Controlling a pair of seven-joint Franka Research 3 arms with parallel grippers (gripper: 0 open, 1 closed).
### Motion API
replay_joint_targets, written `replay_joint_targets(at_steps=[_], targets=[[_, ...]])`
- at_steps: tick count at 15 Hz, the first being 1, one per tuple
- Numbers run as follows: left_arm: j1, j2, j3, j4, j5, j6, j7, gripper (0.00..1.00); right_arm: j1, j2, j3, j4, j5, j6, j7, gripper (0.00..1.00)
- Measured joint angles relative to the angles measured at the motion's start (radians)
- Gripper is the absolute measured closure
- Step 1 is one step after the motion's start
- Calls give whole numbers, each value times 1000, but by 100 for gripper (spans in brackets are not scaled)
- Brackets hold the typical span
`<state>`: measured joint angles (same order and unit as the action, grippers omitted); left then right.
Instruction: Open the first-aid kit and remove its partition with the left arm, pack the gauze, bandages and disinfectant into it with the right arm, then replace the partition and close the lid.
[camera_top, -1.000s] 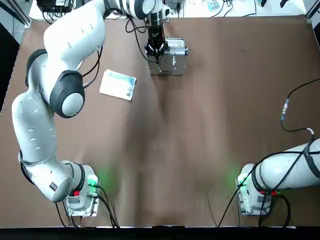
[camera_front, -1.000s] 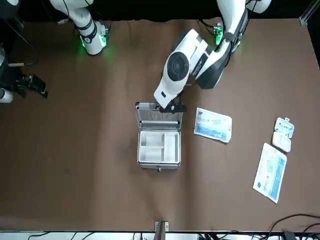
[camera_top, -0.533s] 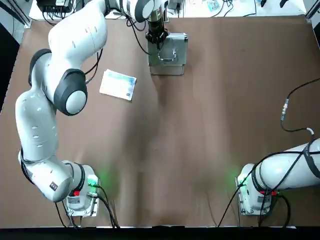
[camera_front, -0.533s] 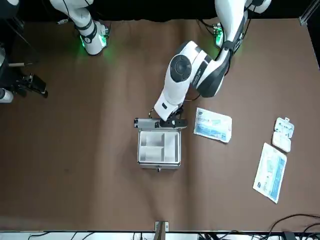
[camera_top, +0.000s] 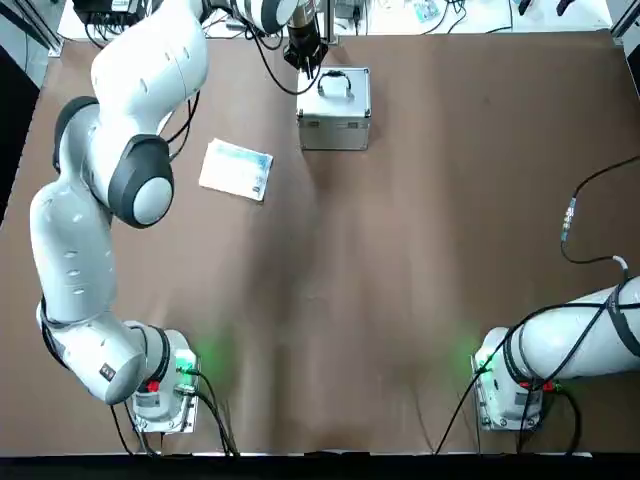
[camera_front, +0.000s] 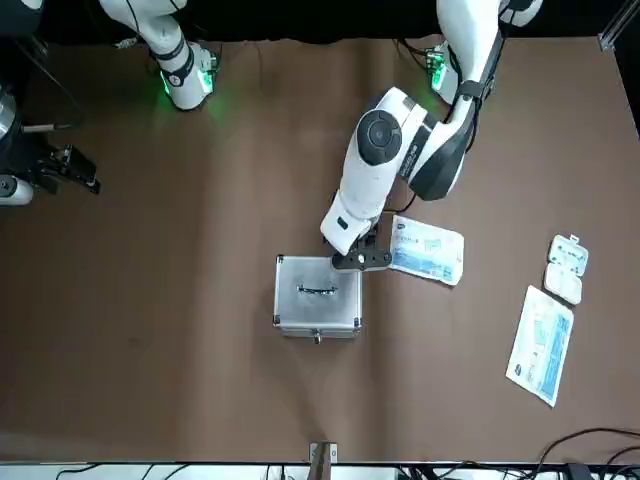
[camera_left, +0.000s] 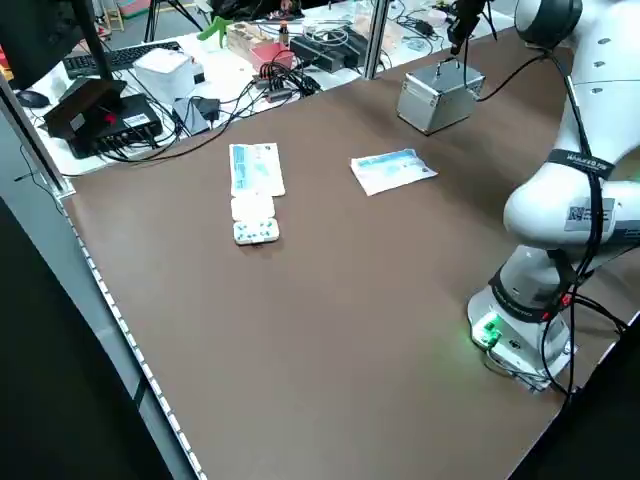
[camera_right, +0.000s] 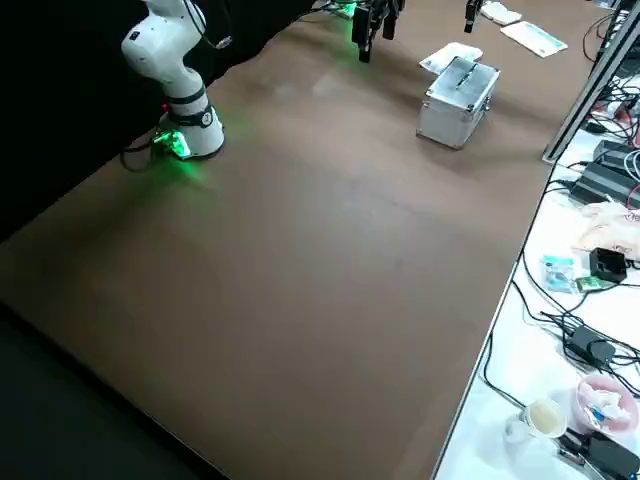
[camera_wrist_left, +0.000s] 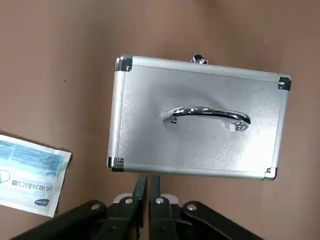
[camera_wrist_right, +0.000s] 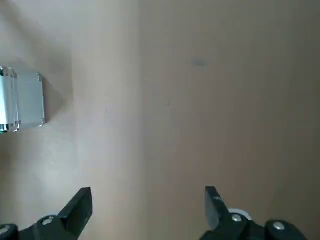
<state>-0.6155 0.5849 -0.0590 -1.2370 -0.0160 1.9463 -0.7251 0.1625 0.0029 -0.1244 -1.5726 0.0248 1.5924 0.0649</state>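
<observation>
The silver first-aid kit (camera_top: 335, 110) (camera_front: 317, 295) stands at the table's far side. Its lid (camera_wrist_left: 200, 120) lies flat and closed, loop handle up. The partition is hidden inside. My left gripper (camera_top: 303, 52) (camera_front: 362, 258) hangs just beyond the kit's corner on the robot's left. It is shut, its fingertips (camera_wrist_left: 148, 181) pressed together with nothing between them and clear of the lid's edge. My right gripper (camera_wrist_right: 147, 192) is open over bare table, far from the kit. The disinfectant is out of view.
A flat blue-white packet (camera_top: 237, 168) (camera_front: 426, 250) lies to the left of the kit. A longer packet (camera_front: 540, 345) and a small white blister pack (camera_front: 567, 268) lie near the table's left edge. Cables and boxes crowd the bench (camera_left: 200, 80) beyond the far edge.
The lid has swung down from upright to closed over the white tray inside. The left gripper followed it toward the far side and now sits off the lid's corner.
</observation>
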Motion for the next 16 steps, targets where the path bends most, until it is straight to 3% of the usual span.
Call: replay_joint_targets(at_steps=[3, 5, 6, 12, 16], targets=[[0, 0, 0, 0, 0, 0, 7, 86, 0, 0, 0, 0, 0, 0, 0, 1], [2, -4, 0, 2, 0, -1, 45, 70, 0, 0, 0, 0, 0, 0, 0, 1], [6, -26, 0, 7, 0, -28, 69, 52, 0, 0, -1, 0, 0, 0, 0, 1], [117, -189, 0, 14, 1, -314, 316, 1, -1, 0, -4, 3, 0, 0, 1, 1], [262, -297, 1, 14, 1, -494, 532, 0, -15, 0, -13, 6, -1, -1, 1, 1]])
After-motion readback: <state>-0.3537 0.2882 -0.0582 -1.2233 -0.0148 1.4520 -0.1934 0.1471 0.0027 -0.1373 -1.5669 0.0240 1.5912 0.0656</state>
